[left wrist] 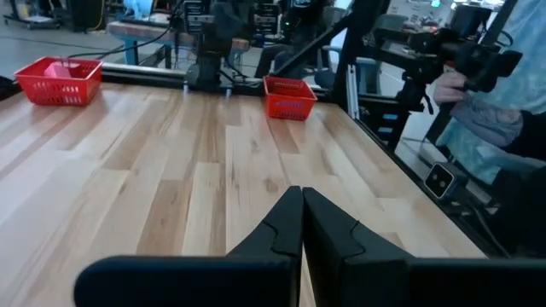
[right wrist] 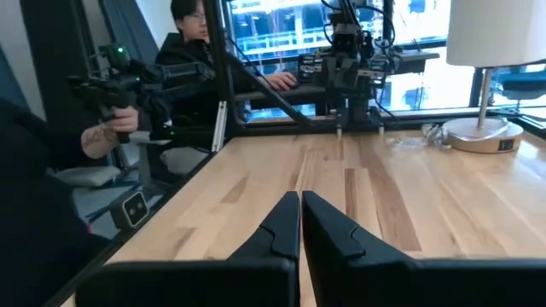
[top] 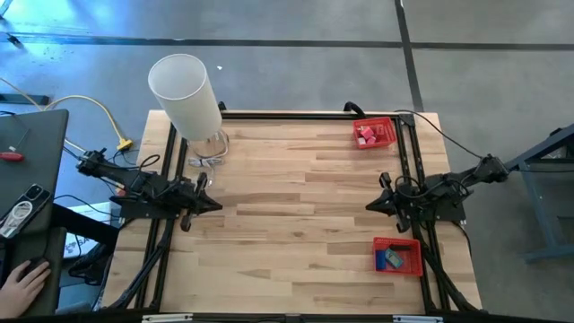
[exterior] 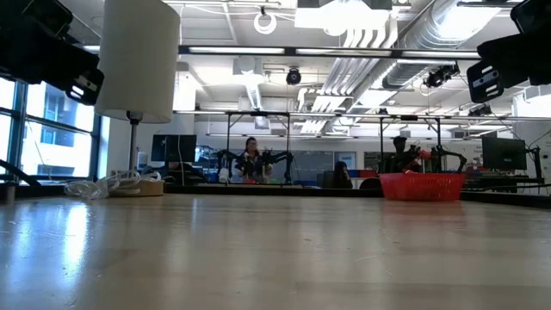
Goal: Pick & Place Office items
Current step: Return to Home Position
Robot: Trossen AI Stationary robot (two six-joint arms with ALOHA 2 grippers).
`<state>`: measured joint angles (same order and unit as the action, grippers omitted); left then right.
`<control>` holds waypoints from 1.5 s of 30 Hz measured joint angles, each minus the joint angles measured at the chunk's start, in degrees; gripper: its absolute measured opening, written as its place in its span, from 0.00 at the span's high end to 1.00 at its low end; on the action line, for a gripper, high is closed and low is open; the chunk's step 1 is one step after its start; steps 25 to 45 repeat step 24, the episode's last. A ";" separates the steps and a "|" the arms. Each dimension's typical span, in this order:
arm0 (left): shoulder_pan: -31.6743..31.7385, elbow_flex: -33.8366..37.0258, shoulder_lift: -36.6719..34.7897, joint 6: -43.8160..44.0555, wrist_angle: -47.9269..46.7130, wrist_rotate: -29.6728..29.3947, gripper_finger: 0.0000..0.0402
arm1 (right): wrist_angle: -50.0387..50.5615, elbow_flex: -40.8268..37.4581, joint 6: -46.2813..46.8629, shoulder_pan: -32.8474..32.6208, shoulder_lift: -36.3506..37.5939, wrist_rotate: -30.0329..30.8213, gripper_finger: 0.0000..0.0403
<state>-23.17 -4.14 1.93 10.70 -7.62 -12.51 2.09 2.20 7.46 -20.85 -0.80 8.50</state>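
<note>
- High view: I read this as the parking step (sorting looks done, since every piece I can make out lies in a basket). The left claw (top: pixel 215 205) sits drawn in at its side of the table (top: pixel 287 206). The right claw (top: pixel 370 206) sits opposite, and both point inward. The pink and red pieces (top: pixel 365 135) lie in the far basket (top: pixel 375 120), the blue and teal pieces (top: pixel 392 260) in the near basket (top: pixel 397 240). The two baskets flank the right claw and are well apart from the left one. The lamp (top: pixel 184 90) stands beyond the left arm.
- Low view: only dark arm parts hang at the upper corners, above the wood. One basket (exterior: pixel 422 186) shows far off on the right, the lamp shade on the left. No fingers are visible here.
- Left wrist view: my left claw's fingers (left wrist: pixel 286 234) are pressed together on nothing. Both baskets stand across the table, well apart from it, with pink showing in one. A person (left wrist: pixel 490 128) stands off the table edge.
- Right wrist view: the right claw's fingers (right wrist: pixel 286 234) are likewise together and empty, facing the lamp base across the table. Another person (right wrist: pixel 179 64) sits beyond the edge. As I judge it, the next move calls for no grasp. I would just settle both arms at rest, minding the baskets beside the right arm.
</note>
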 joint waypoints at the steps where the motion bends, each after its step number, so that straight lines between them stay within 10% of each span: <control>1: -0.03 0.02 0.01 0.00 -0.03 -0.02 1.00 | 0.06 0.00 -0.02 0.16 -0.02 -0.25 1.00; 45: 0.04 0.24 0.05 -0.85 0.20 -3.39 1.00 | 0.48 -0.04 -7.75 0.77 -0.10 0.23 0.99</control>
